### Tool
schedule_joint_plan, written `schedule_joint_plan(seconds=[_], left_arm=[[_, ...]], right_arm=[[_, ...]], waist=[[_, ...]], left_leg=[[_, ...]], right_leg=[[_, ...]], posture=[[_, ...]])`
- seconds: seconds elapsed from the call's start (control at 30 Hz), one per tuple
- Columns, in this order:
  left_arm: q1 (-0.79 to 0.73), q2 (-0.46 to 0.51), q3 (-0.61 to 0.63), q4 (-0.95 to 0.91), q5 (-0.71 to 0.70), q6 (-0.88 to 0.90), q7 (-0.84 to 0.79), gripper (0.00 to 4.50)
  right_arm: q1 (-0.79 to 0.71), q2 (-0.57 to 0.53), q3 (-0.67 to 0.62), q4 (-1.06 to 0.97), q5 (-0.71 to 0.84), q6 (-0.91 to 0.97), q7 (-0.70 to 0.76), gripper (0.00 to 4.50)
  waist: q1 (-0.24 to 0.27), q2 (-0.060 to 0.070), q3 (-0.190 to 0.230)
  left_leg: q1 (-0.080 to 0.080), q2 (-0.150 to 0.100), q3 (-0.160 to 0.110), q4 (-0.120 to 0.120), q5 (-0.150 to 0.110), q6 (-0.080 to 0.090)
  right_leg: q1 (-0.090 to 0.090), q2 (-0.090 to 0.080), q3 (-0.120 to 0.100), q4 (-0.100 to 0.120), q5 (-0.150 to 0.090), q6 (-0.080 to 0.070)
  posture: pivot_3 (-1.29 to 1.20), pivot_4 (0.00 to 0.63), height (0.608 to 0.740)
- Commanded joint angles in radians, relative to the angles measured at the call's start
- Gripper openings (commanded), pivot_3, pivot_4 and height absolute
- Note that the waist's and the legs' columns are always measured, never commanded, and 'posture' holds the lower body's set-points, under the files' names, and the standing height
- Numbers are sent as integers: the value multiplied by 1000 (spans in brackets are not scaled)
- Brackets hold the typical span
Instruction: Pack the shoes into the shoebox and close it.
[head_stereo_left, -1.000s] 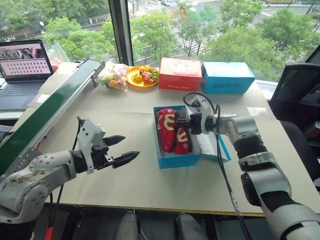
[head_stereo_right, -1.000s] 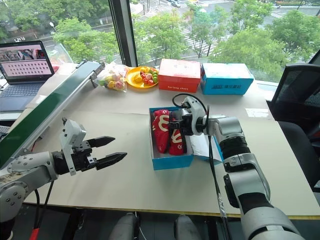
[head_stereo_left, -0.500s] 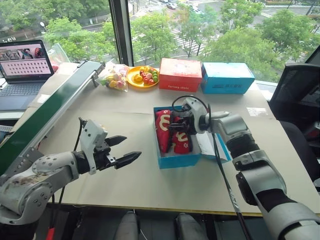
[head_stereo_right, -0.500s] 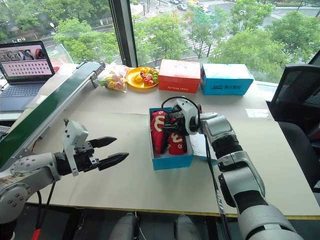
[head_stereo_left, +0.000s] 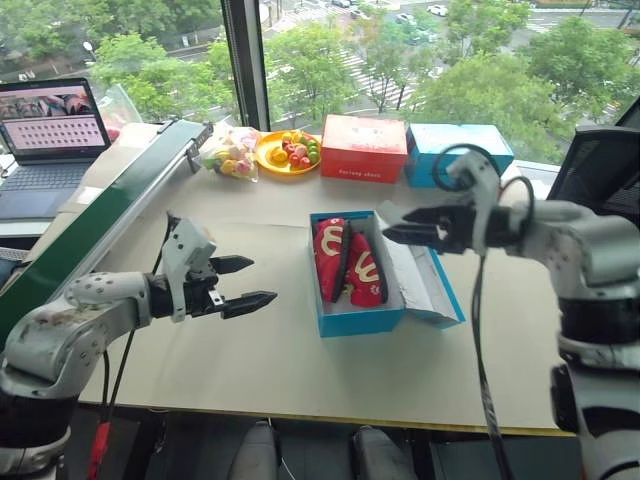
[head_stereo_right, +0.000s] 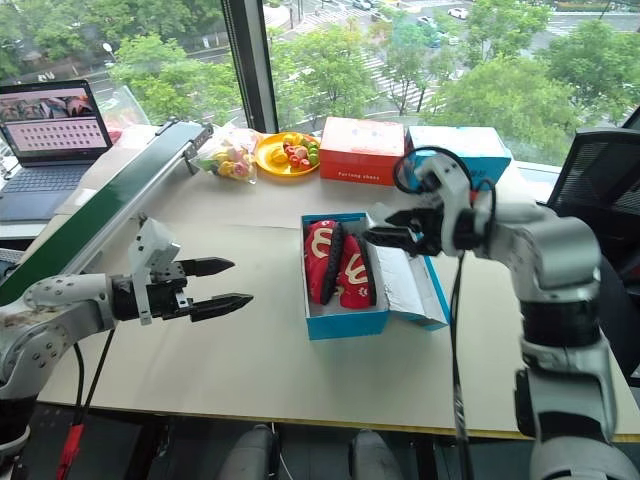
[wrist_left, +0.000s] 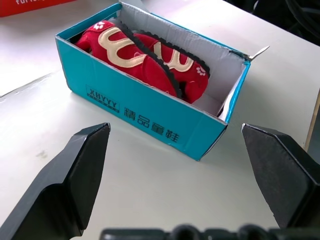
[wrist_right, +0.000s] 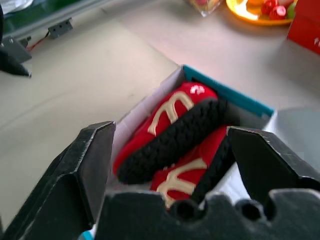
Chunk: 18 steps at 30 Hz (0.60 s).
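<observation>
Shoes (head_stereo_left: 348, 262) in shoebox (head_stereo_left: 352, 318) — between left pincer (head_stereo_left: 247, 283) and right pincer (head_stereo_left: 395, 224).

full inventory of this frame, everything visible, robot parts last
shoes: 2, red with yellow-gold marks, lying on their sides in the open box
shoebox: 1, bright blue, white inside, table centre, lid open toward the robot's right
red box: 1, far edge of table
second blue box: 1, beside the red box
plate of fruit: 1, yellow, far edge
bag of sweets: 1, clear, beside the plate
laptop: 1, open, far left
green board: 1, slanting along the left side
table: 1, beige
chair: 1, black, far right
left gripper: open, empty, left of the shoebox
right gripper: open, empty, above the lid
</observation>
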Motion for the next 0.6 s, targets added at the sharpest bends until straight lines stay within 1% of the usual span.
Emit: schedule_joint_plan(seconds=[0.03,0.1,0.17,0.2,0.27,0.3,0.33,0.5,0.6], left_arm=[[-52,4,-26,36,34,-42,-60,4500],[-88,-1,-54,79,58,-61,-96,4500],[-149,-20,-96,132,84,-79,-134,4500],[-172,-27,-112,152,96,-86,-148,4500],[-215,-44,-139,192,118,-101,-176,4500],[-230,-52,-148,206,127,-106,-188,4500],[-247,-61,-160,220,138,-112,-199,4500],[-286,-80,-175,254,171,-124,-237,4500],[-290,-77,-170,254,182,-121,-251,4500]], right_arm=[[84,-64,-129,-144,94,19,31,1638],[174,-79,-197,-219,157,56,35,1025],[305,-59,-285,-291,216,103,22,283],[361,-50,-296,-317,222,102,6,37],[456,11,-284,-327,207,71,-57,37],[487,36,-274,-323,195,52,-86,37],[510,83,-259,-295,169,22,-131,37],[539,214,-188,-167,59,-126,-262,37],[534,240,-157,-86,-4,-206,-307,37]], waist=[[0,0,0],[-9,0,0],[-4,-1,0],[0,-1,0],[3,-1,-1],[2,-1,-1],[1,-1,-1],[-11,-1,-1],[-13,-1,-1]], left_leg=[[0,0,0,0,0,0],[0,0,0,1,0,0],[1,0,-1,2,0,0],[1,0,-2,2,0,0],[1,0,-1,3,0,0],[1,0,-1,4,0,0],[2,0,-1,4,0,0],[3,0,-1,5,0,0],[3,0,-1,5,0,0]], right_leg=[[0,0,0,0,0,0],[0,0,1,0,0,1],[1,0,0,1,-1,2],[2,1,-1,1,-2,3],[3,0,-1,0,-3,5],[4,0,-1,0,-3,5],[5,0,-1,0,-3,5],[5,1,0,1,-3,7],[6,1,0,1,-3,7]], posture=[[0,150,739],[0,150,739],[0,150,739],[0,150,739],[0,150,739],[0,150,739],[0,150,739],[0,150,739],[0,150,739]])
